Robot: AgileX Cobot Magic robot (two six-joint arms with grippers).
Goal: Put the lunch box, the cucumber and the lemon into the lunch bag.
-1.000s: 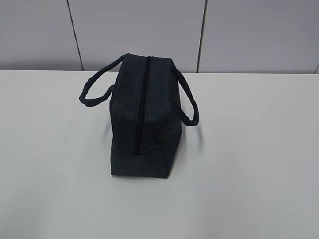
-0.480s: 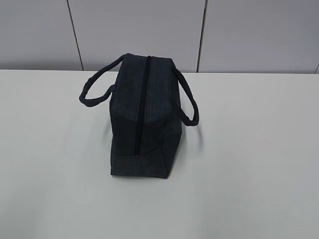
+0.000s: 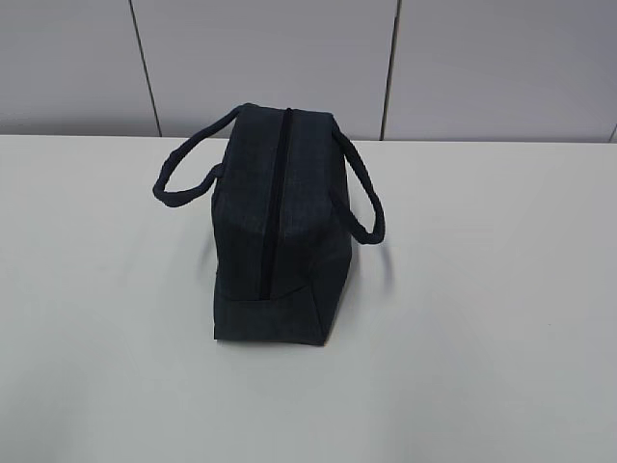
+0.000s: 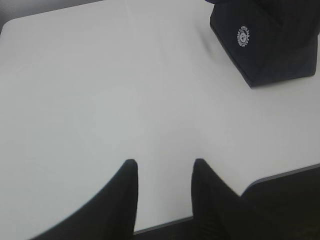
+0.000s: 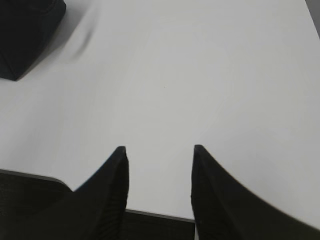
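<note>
The dark navy lunch bag (image 3: 280, 222) stands on the white table (image 3: 482, 289), its top zipper (image 3: 275, 203) closed and both loop handles hanging out to the sides. It also shows in the left wrist view (image 4: 265, 42) at top right, with a white round logo, and in the right wrist view (image 5: 25, 32) at top left. My left gripper (image 4: 162, 165) is open and empty over the table's near edge. My right gripper (image 5: 159, 150) is open and empty over the near edge too. Neither gripper shows in the exterior view. The lunch box, cucumber and lemon are out of view.
The table's front edge (image 4: 280, 174) runs just under both grippers. A grey panelled wall (image 3: 289, 58) stands behind the table.
</note>
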